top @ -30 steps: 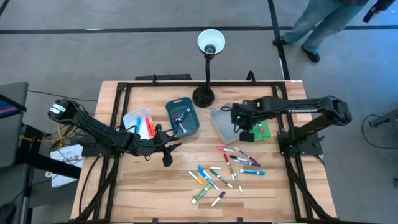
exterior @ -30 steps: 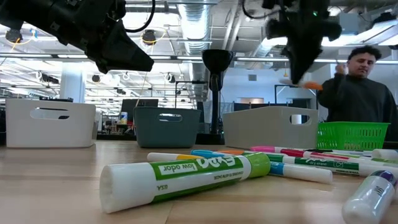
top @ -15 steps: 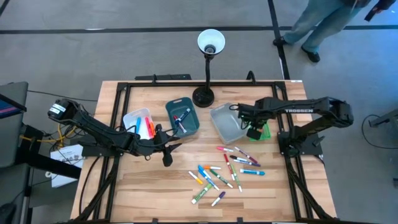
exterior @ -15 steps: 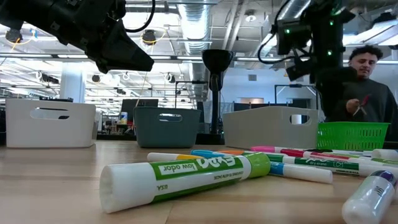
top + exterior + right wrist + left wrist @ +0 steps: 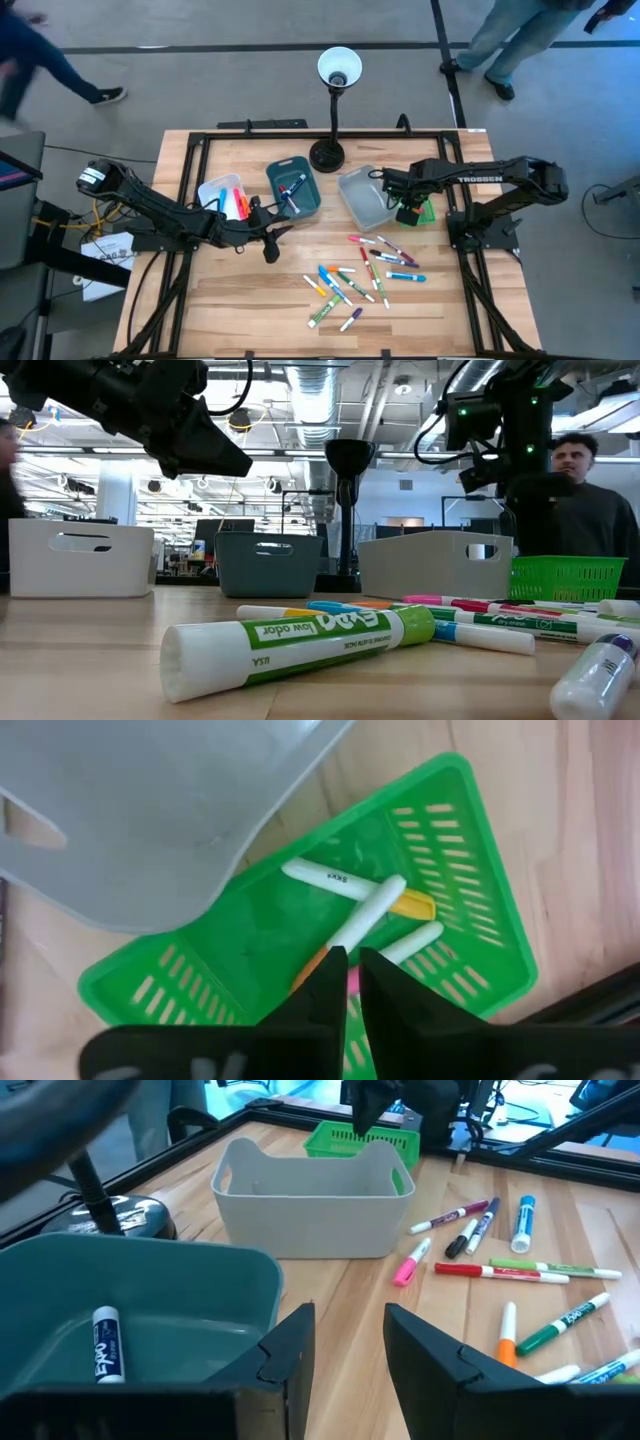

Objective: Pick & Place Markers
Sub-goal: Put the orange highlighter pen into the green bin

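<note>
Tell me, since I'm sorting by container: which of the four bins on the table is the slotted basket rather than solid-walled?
The green basket, under the right claw. Its walls have slots; the white bin, teal bin and grey bin are solid plastic.

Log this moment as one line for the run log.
task: sort markers | left gripper: open, empty, by teal bin | right gripper: shut, empty, over green basket holding markers | loose markers: on table
</note>
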Available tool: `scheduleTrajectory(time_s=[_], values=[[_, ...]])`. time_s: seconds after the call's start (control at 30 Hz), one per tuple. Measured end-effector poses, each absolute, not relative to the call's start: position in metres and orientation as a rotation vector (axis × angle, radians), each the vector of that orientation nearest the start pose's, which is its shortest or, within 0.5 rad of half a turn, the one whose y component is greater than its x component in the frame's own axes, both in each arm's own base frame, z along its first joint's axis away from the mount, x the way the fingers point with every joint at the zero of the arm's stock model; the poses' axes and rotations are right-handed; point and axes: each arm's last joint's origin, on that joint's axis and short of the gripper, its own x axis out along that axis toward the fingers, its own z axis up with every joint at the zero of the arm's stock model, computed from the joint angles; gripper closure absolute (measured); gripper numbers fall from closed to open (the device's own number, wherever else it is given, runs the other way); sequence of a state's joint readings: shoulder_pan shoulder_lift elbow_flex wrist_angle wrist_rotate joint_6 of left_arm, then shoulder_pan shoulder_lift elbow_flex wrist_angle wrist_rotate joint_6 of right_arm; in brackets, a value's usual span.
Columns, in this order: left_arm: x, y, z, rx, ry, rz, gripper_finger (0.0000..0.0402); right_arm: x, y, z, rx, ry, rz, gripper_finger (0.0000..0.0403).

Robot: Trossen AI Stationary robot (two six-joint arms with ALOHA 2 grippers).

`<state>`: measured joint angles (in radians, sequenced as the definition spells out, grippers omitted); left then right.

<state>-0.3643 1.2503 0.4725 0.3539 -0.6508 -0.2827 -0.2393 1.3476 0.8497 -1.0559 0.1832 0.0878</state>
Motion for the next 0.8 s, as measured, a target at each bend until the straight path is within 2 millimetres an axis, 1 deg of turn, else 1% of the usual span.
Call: scheduleTrajectory(time_s=[0.13,0.23,0.4,0.47,0.63,0.7,0.8], values=[[0.227,-0.069,0.188,-0.042,0.333,0.301,0.0284,0.205,-0.048,0.208,0.095,1.532,-0.387,0.036],[0.228,-0.069,0.188,-0.041,0.334,0.285,0.0284,0.212,-0.039,0.222,0.098,1.498,-0.386,0.0342],[0.228,-0.069,0.188,-0.042,0.332,0.285,0.0284,0.227,-0.017,0.249,0.109,1.384,-0.368,0.0317],[0.228,-0.069,0.188,-0.042,0.332,0.285,0.0284,0.233,-0.005,0.256,0.115,1.33,-0.347,0.031],[0.228,-0.069,0.189,-0.043,0.331,0.285,0.0284,0.245,0.027,0.259,0.105,1.191,-0.248,0.029],[0.228,-0.069,0.189,-0.043,0.331,0.285,0.0284,0.252,0.04,0.256,0.097,1.163,-0.212,0.0278],[0.228,-0.069,0.189,-0.043,0.33,0.285,0.0284,0.26,0.057,0.245,0.096,1.172,-0.188,0.0259]])
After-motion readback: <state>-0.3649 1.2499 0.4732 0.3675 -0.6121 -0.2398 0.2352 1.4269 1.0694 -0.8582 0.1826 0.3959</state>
